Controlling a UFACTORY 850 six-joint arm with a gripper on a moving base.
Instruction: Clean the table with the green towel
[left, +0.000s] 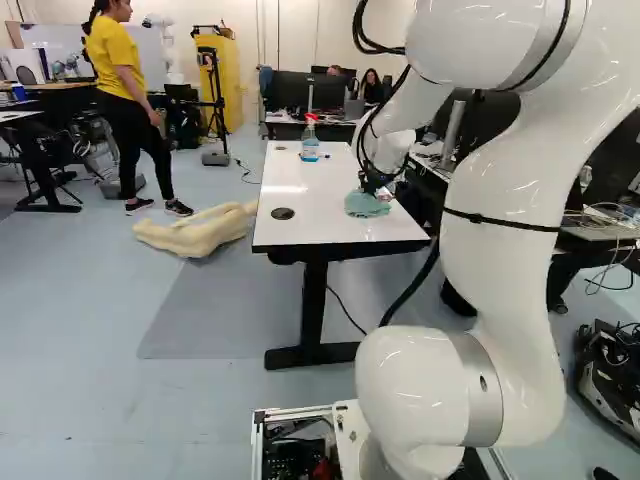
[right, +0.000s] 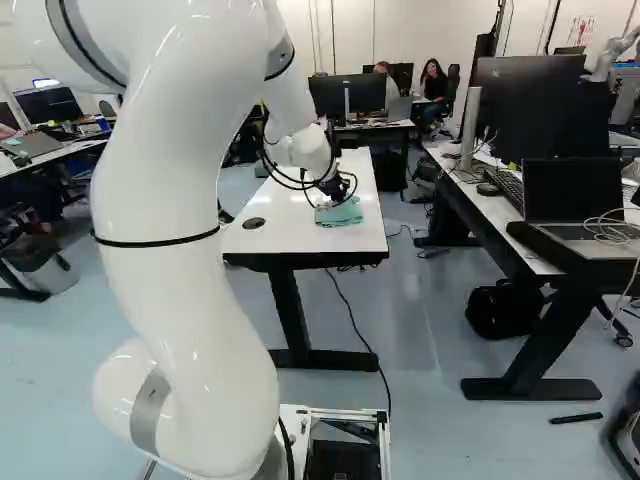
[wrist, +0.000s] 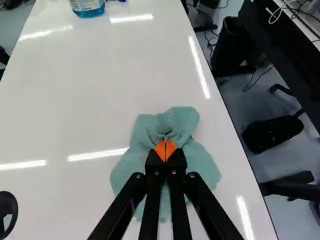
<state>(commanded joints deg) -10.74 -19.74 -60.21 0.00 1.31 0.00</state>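
We have the claw (wrist: 165, 151) clamped on the soft green cloth towel (wrist: 197, 162), its orange pads pinching a bunched fold at the towel's middle. That central hold makes sense to us: the rest of the cloth fans out around the pinch and lies on the glossy white rectangular bench (wrist: 75, 105), so we can wipe with a broad patch while the pads ride above the surface. The towel sits near the bench's close end, towards the long edge on the right of the left base view. We judge that we are at the wiping itself, though we cannot tell how much is done. Strokes should run inward or along that edge, lest the cloth slip over it or the fold work loose.

As for containers, the clear spray bottle with a red trigger head (left: 310, 140) stands upright towards the far end, well apart from the towel, presumably parked there to leave us room. Blue liquid, likely cleaner, shows inside it; we cannot tell how full it is.
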